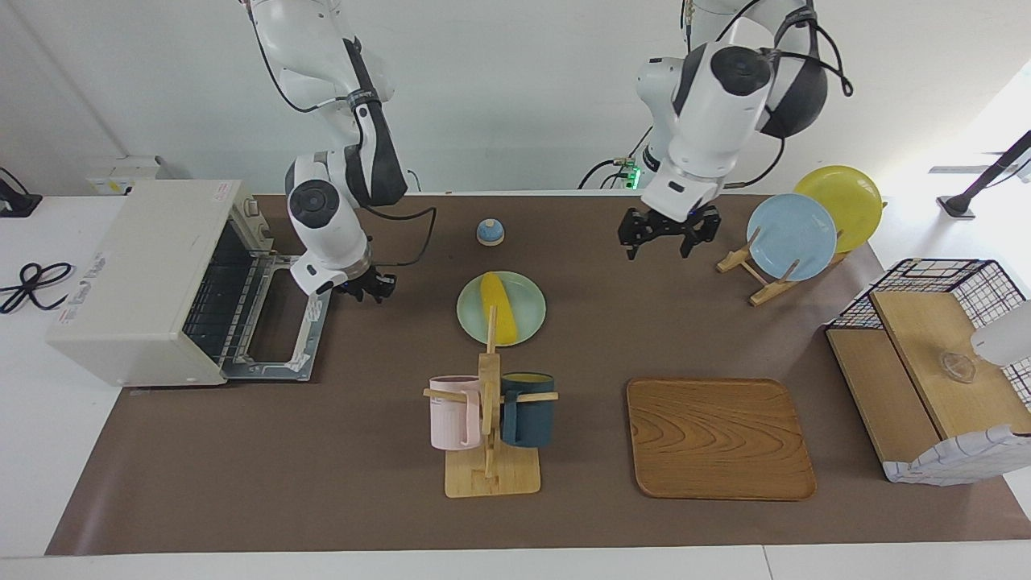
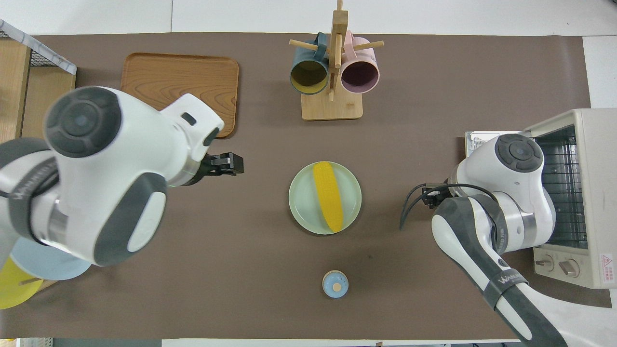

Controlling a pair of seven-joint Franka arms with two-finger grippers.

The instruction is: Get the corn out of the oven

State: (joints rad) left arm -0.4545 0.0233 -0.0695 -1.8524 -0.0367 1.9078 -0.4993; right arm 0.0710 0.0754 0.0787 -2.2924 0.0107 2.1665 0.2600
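While the corn (image 1: 499, 319) lay on a pale green plate (image 1: 527, 326) at mid-bench, the right gripper (image 1: 367, 287) hung beside the oven's (image 1: 137, 282) lowered door (image 1: 278, 326), empty; whether its fingers were apart could not be told. Left gripper (image 1: 668, 232) hovered spread and empty near the plate rack (image 1: 757, 274). Mug stand (image 1: 490, 411) stood toward the bench's outer edge.

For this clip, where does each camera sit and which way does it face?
Facing view: high across the table, looking at the robots; both arms show, left claw, right claw by the oven.
Overhead view: above the robots' end, looking down and forward; the left arm enters from the left, the right from the lower right.
Shared: corn on the green plate, half a turn apart.
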